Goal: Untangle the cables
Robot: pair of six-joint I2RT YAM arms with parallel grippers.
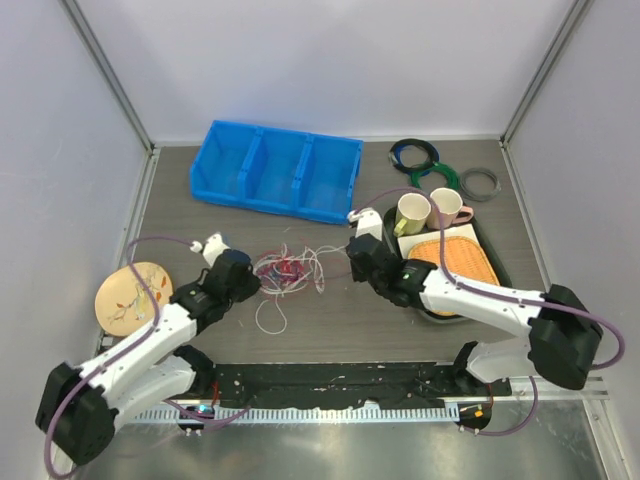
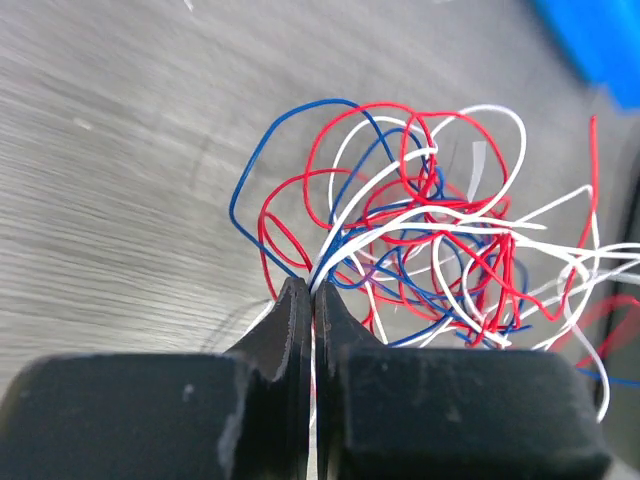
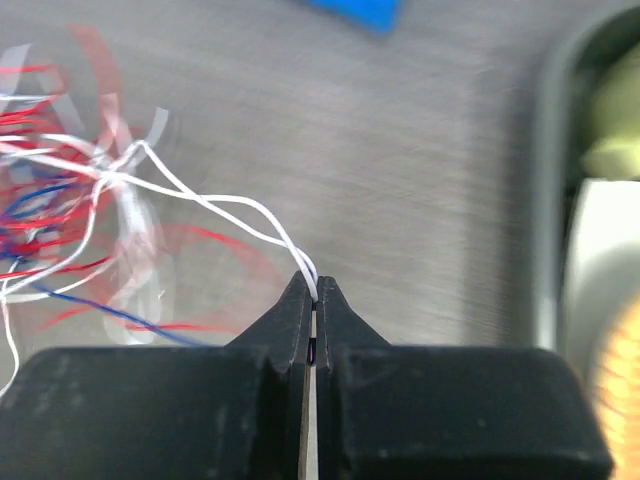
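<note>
1 bench point(image 1: 330, 330) carries everything I work with. On it, the cables point(image 1: 290, 268) lie in a loose nest of white, red and dark blue loops near the middle, between my 2 arms. They sit in front of the blue bin point(image 1: 275, 170) and well apart from the tray point(image 1: 503, 272).

I judge the whole bundle very light and soft. It is thin, springy wire that holds its curls, slides easily on the bench and will drag along as 1 lump if I pull fast. Nothing looks fragile, but loops can cinch into knots.

The left claw point(image 2: 313, 292) is pressed together on a white strand at the nest's left edge, where it leaves the red and blue loops. The right claw point(image 3: 313, 288) is likewise pinching a white strand on the right side, clear of the bulk. I cannot tell whether both hold the same wire.

The best hold, I reckon, is a free outer run like these, not the dense core. The wire looks slick and thin, so a firm pinch matters.
</note>
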